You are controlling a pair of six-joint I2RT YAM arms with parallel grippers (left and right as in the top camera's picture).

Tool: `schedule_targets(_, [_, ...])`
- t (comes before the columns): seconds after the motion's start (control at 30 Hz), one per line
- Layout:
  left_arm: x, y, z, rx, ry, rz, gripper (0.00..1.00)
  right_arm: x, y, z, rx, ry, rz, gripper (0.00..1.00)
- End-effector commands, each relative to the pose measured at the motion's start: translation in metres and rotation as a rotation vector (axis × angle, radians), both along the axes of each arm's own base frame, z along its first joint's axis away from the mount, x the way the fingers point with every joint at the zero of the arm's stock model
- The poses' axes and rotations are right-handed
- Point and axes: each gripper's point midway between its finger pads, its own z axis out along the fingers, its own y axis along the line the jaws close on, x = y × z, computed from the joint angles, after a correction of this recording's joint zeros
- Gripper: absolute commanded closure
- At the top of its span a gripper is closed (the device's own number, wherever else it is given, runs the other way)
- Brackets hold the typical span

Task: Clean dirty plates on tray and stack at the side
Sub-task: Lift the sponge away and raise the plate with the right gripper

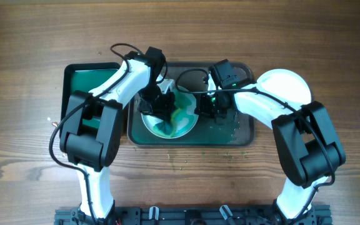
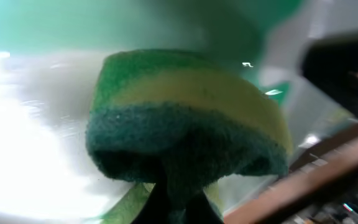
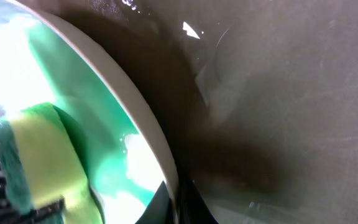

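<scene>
A white plate (image 1: pixel 181 127) with teal-green smears lies on the left half of the dark tray (image 1: pixel 242 132). My left gripper (image 1: pixel 164 107) is shut on a green and yellow sponge (image 2: pixel 185 118) and presses it onto the plate's middle. My right gripper (image 1: pixel 204 106) is shut on the plate's right rim (image 3: pixel 143 127). The sponge also shows at the left of the right wrist view (image 3: pixel 39 155). A clean white plate (image 1: pixel 286 84) sits on the table right of the tray.
A smaller green tray (image 1: pixel 77 78) stands left of the dark tray, partly under my left arm. Water drops and small specks lie on the tray's right half and on the wood table (image 1: pixel 186 159) in front of it.
</scene>
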Motion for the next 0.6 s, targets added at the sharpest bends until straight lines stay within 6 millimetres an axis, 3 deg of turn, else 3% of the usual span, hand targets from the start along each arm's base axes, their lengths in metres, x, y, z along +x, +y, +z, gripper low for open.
schedule_targets(0.0, [0.030,-0.028,0.033,-0.242,-0.054,0.007,0.96,-0.006,-0.010,-0.015,-0.035,0.029,-0.016,0.96])
schedule_targets(0.03, [0.051,-0.025,0.047,-0.256,-0.111,0.029,0.96,-0.006,-0.010,-0.015,-0.035,0.027,-0.012,0.96])
schedule_targets(0.13, [0.082,-0.009,0.066,-0.206,-0.176,0.122,0.96,-0.006,-0.010,-0.014,-0.032,0.024,-0.002,0.96])
schedule_targets(0.2, [0.109,0.028,0.073,-0.047,-0.219,0.281,0.96,-0.006,-0.010,-0.012,-0.032,0.019,0.001,0.96])
schedule_targets(0.3, [0.117,0.058,0.069,0.075,-0.225,0.396,0.96,-0.003,-0.014,-0.005,-0.053,-0.008,-0.001,0.96])
schedule_targets(0.33, [0.115,0.064,0.067,0.099,-0.211,0.410,0.96,0.001,-0.026,0.003,-0.120,-0.048,-0.025,0.96])
schedule_targets(0.57, [0.107,0.053,0.067,0.102,-0.193,0.380,0.96,0.011,-0.094,0.065,-0.457,-0.260,-0.146,0.96])
